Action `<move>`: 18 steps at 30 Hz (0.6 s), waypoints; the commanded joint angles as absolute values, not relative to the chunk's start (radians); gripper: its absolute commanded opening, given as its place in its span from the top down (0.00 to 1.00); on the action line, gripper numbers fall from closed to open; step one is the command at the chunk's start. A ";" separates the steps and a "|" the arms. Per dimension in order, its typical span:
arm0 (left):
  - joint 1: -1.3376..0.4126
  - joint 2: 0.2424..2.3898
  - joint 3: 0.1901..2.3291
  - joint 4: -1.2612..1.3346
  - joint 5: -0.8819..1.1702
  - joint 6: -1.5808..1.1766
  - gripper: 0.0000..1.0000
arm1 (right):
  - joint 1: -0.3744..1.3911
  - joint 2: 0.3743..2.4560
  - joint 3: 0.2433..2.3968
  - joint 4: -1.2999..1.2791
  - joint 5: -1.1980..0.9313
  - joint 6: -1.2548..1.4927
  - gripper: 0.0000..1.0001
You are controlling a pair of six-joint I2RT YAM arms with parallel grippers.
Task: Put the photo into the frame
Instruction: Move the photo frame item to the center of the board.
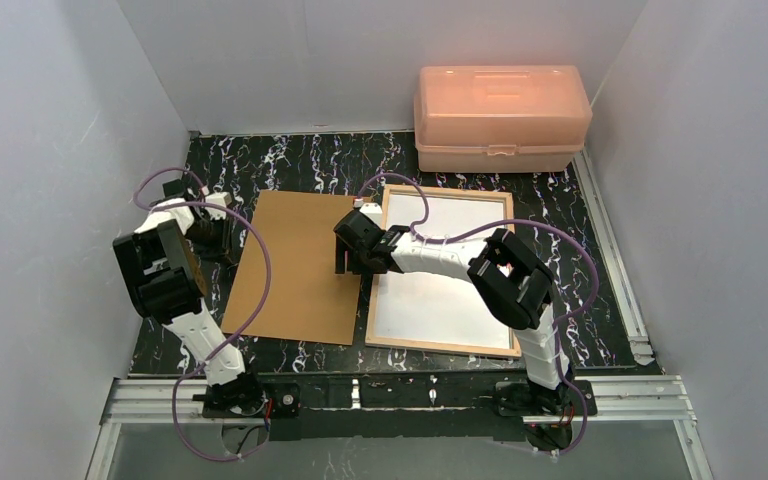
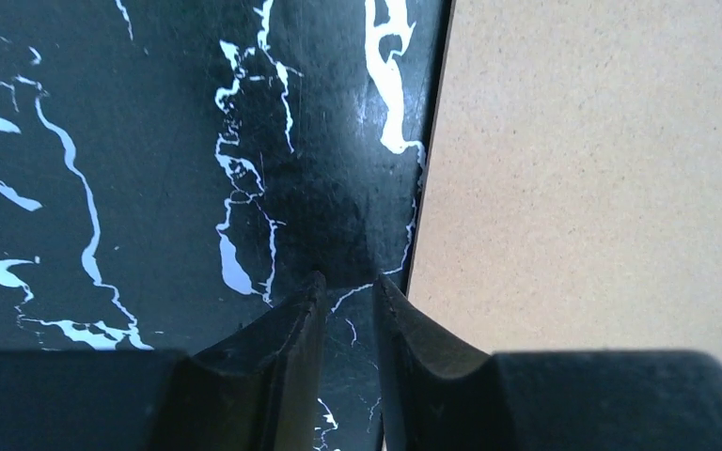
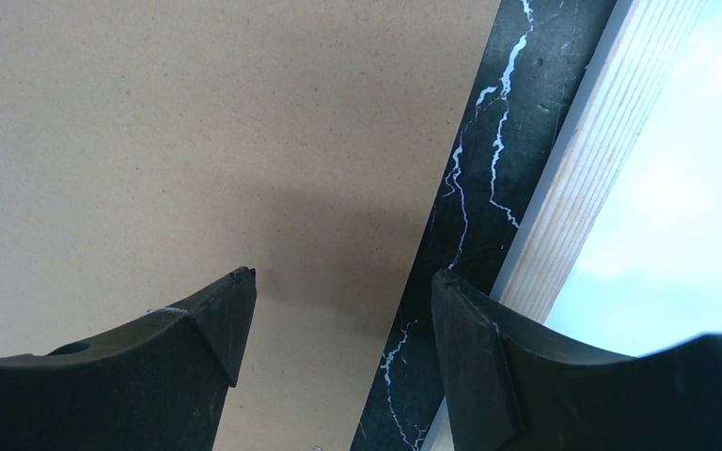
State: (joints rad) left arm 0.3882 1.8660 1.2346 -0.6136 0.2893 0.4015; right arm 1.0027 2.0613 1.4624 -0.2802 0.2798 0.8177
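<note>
The frame lies back up at right of centre, light wood border around a white inside. Its wood edge shows in the right wrist view. The photo is not in view. A plain brown backing board lies left of the frame. My right gripper is open and empty, low over the board's right edge and the narrow strip of table beside the frame. My left gripper is nearly shut with nothing between its fingers, low over the table at the board's left edge.
A translucent orange lidded box stands at the back right. Metal rails run along the right and near edges of the black marbled table. Grey walls close in the left, back and right.
</note>
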 commanded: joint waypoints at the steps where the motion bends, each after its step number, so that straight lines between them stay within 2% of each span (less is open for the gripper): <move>1: 0.359 1.894 1.236 -0.561 0.223 0.397 0.77 | 1.003 2.050 1.460 -0.265 0.288 0.880 0.23; 10: 0.315 1.917 1.160 -0.559 0.287 0.432 0.78 | 1.010 2.076 1.468 -0.211 0.217 0.929 0.22; 18: 0.291 1.940 1.188 -0.627 0.346 0.451 0.88 | 1.009 2.027 1.453 -0.123 0.181 0.974 0.22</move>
